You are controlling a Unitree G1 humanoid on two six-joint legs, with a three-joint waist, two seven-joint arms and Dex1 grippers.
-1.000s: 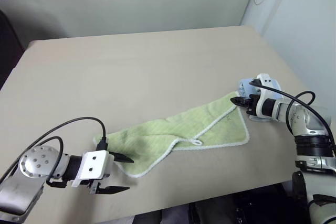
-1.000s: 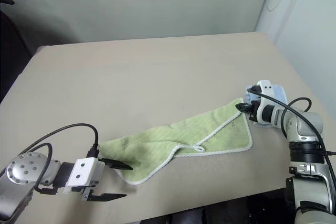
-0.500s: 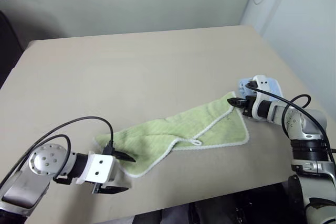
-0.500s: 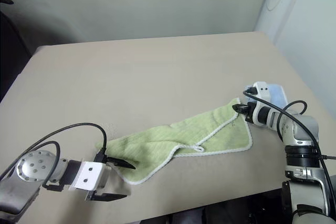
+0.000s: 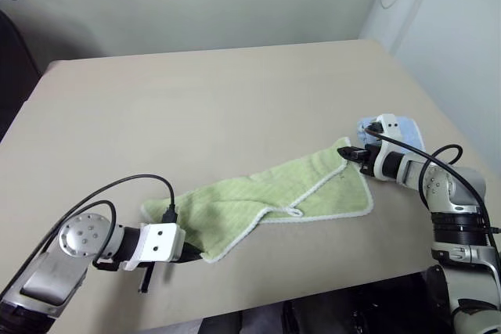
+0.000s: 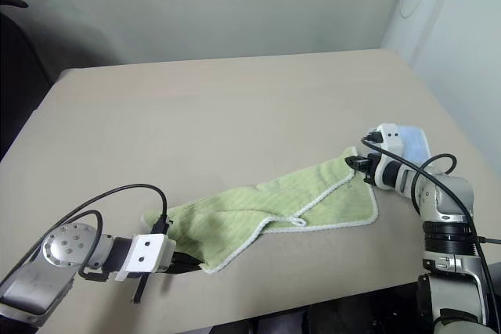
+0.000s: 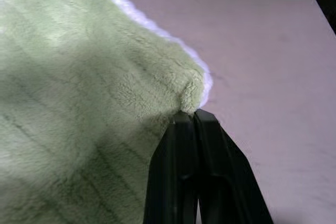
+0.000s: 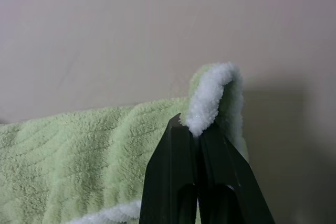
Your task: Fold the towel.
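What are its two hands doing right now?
Left hand: closed on a corner of the green towel.
Right hand: closed on the towel's far corner.

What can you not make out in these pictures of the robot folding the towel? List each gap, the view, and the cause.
- Light blue cloth, left eye view: mostly hidden behind the right gripper.
- Towel's full spread, left wrist view: cut off by the picture's edges.
- Towel's underside: hidden where it lies on the table.

No readable text, label, brand, number or sign appears on anything here.
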